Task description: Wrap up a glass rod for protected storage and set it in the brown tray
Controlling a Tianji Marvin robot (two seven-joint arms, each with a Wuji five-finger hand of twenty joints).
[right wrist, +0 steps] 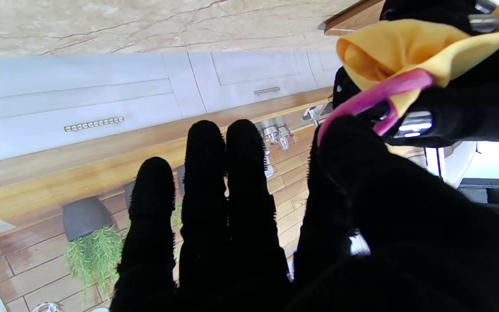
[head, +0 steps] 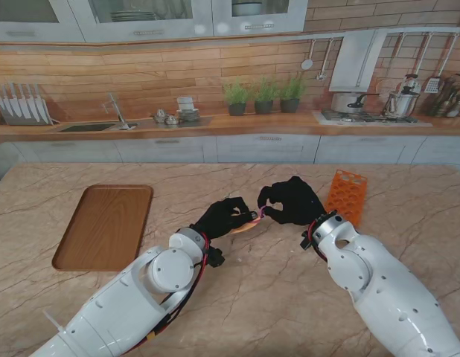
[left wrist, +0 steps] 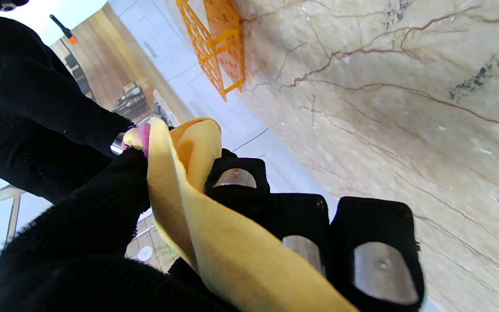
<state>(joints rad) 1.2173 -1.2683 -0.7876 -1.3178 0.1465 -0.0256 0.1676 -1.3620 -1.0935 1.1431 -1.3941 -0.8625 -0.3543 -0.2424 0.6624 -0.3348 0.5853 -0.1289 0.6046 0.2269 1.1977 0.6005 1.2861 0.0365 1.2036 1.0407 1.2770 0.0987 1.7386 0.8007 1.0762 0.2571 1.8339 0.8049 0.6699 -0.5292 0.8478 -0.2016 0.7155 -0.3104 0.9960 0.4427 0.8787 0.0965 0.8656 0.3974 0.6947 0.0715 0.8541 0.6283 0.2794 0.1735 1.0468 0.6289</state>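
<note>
My left hand [head: 226,217] is shut on a rolled yellow cloth [head: 247,227], held above the middle of the table. The cloth [left wrist: 189,182] runs across its fingers [left wrist: 379,260]. No glass rod shows; the cloth hides whatever is inside it. A pink band [right wrist: 375,93] loops around the cloth's end [right wrist: 396,47]. My right hand [head: 293,201] pinches that band [left wrist: 144,132] between thumb and forefinger, its other fingers [right wrist: 206,182] held straight. The brown tray [head: 103,227] lies at the left with nothing on it.
An orange test-tube rack [head: 347,195] lies on the table just right of my right hand, also seen in the left wrist view [left wrist: 215,43]. A kitchen counter with sink, potted plants and stove runs behind the table.
</note>
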